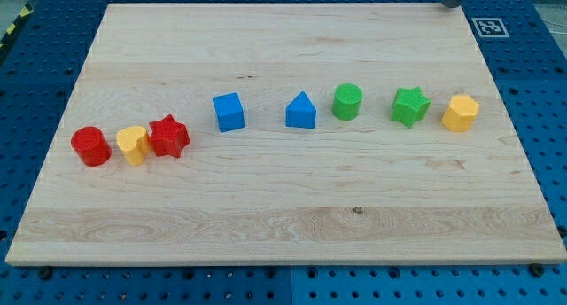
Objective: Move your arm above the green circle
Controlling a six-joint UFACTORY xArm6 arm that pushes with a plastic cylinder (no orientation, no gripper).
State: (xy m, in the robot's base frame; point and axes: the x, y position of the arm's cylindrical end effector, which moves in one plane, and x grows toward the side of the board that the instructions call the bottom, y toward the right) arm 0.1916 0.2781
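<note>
Far to the view's left of the green plastic circle block (pixel 347 102), at the left end of a loose row across the pale wooden table (pixel 283 221), sits a red plastic cylinder block (pixel 90 146). Just right of it is a yellow plastic block (pixel 133 145) with a rounded top, exact shape unclear. This touches or nearly touches a red plastic star block (pixel 169 136), all three well left of the green circle and a bit lower in the view. Closer to the green circle, still on its left, is a blue plastic cube block (pixel 229 112). A blue plastic triangle block (pixel 301 111) is just left of the green circle, small gap between them.

The green circle stands upright right of the table's middle, touching nothing. To its right, near, is a green plastic star block (pixel 410 105). Past that, a yellow plastic hexagon block (pixel 460 113) ends the row.

My tip (pixel 453 4) shows as a grey stub at the view's top edge, up and well to the right of the green circle, about above the yellow hexagon, clear of every block. The arm ends in that rod, so fingers' state: cannot tell.

A black-and-white square marker (pixel 489 27) sits on the blue perforated base (pixel 532 66), off the table's corner, up and right of the green circle.
</note>
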